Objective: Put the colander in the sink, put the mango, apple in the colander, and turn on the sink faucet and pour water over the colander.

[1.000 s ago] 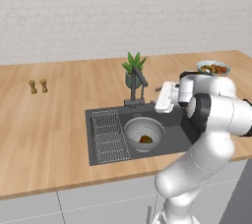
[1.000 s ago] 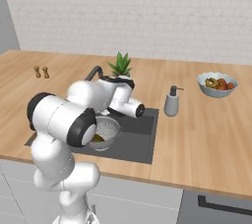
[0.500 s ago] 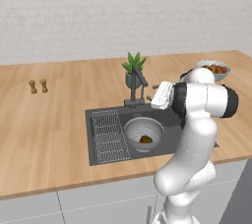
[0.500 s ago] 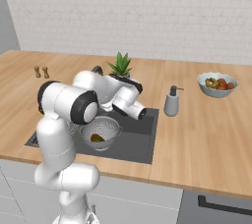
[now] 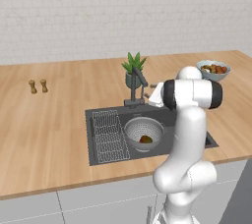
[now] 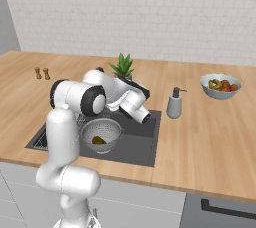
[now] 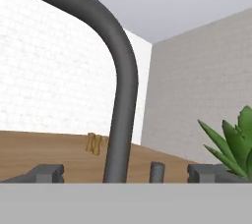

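Note:
The colander [image 5: 143, 132] [image 6: 102, 133] stands in the sink [image 5: 90, 139] [image 6: 141, 148] with the mango [image 5: 145, 139] [image 6: 98, 141] lying in it. The sink faucet [image 5: 137, 84] rises at the sink's back edge. My gripper [image 5: 149, 93] sits just right of the faucet, pointing left at it. In the hand view my gripper [image 7: 126, 174] is open, its fingertips [image 7: 47, 173] wide apart, with the faucet's curved spout [image 7: 121, 95] close in front between them. A pale bowl [image 5: 213, 70] [image 6: 220, 86] holds several fruits, some red; which is the apple I cannot tell.
A wire rack [image 5: 109, 135] fills the sink's left part. A spiky potted plant [image 5: 133, 66] [image 6: 123, 67] stands right behind the faucet. A soap dispenser [image 6: 174, 104] stands right of the sink. Two small shakers [image 5: 38, 86] [image 6: 42, 73] sit far left on the counter.
My hand has moved left, closer to the faucet, and the arm's elbow has swung upright over the sink's right side. The colander and mango have stayed put.

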### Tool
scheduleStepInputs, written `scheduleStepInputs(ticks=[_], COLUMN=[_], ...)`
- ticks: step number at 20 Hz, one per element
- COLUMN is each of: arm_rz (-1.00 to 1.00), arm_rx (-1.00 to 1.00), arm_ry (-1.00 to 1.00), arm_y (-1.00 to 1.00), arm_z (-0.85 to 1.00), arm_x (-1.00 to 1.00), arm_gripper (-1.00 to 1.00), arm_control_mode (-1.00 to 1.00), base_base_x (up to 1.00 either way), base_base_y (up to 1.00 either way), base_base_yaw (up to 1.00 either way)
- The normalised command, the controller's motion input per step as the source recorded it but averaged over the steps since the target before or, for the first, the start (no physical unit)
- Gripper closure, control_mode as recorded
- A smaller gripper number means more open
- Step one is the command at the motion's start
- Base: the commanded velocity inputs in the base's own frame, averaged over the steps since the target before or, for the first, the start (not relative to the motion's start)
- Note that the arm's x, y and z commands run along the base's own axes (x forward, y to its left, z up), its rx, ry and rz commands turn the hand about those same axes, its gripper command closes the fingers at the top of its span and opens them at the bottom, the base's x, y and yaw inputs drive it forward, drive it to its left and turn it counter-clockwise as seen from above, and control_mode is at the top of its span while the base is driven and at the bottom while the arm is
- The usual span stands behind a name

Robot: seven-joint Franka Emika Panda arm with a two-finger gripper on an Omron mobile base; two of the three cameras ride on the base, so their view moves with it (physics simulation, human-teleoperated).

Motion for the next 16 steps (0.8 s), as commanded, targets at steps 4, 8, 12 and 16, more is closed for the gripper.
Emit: scheduleStepInputs(ticks=[4, 8, 12, 16], arm_rz=[0.00, 0.00, -0.01, -0.01], arm_rx=[0.00, 0.00, 0.00, -0.03], arm_ry=[0.06, 0.05, 0.05, 0.03], arm_y=[0.02, 0.04, 0.14, 0.15], arm_z=[-0.17, -0.12, -0.08, -0.14], arm_x=[0.40, 0.42, 0.48, 0.41], arm_gripper=[-1.00, -1.00, -1.00, -1.00], arm_control_mode=[-1.00, -1.00, -1.00, -1.00], base_base_x=[0.00, 0.00, 0.00, 0.00], base_base_y=[0.00, 0.00, 0.00, 0.00], base_base_yaw=[0.00, 0.00, 0.00, 0.00])
